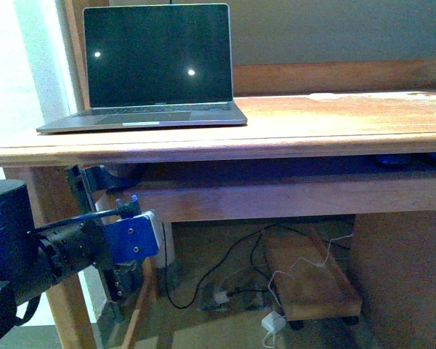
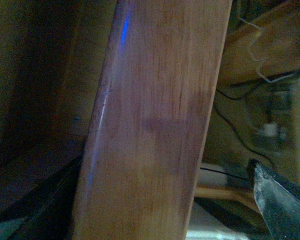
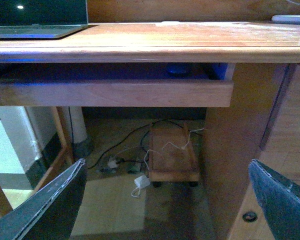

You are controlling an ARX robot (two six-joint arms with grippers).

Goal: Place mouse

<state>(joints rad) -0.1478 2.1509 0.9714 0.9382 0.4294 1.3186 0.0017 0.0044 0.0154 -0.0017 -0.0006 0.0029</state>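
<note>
Both fingers (image 3: 45, 210) of right gripper (image 3: 166, 165) stand spread, empty; mouse (image 3: 179, 69) lies at 12 o'clock in the tray (image 3: 110, 93), so enter level, below the desktop (image 3: 190, 37).

home office: wooden desk (image 1: 334, 120), open laptop (image 1: 156, 69), floor cables (image 1: 225, 283).

Reddish-brown desk (image 1: 334, 120), grey laptop (image 1: 142, 118)

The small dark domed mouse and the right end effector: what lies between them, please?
The brown wooden tray's front board stands between right end effector and mouse, in the right wrist view.
</note>
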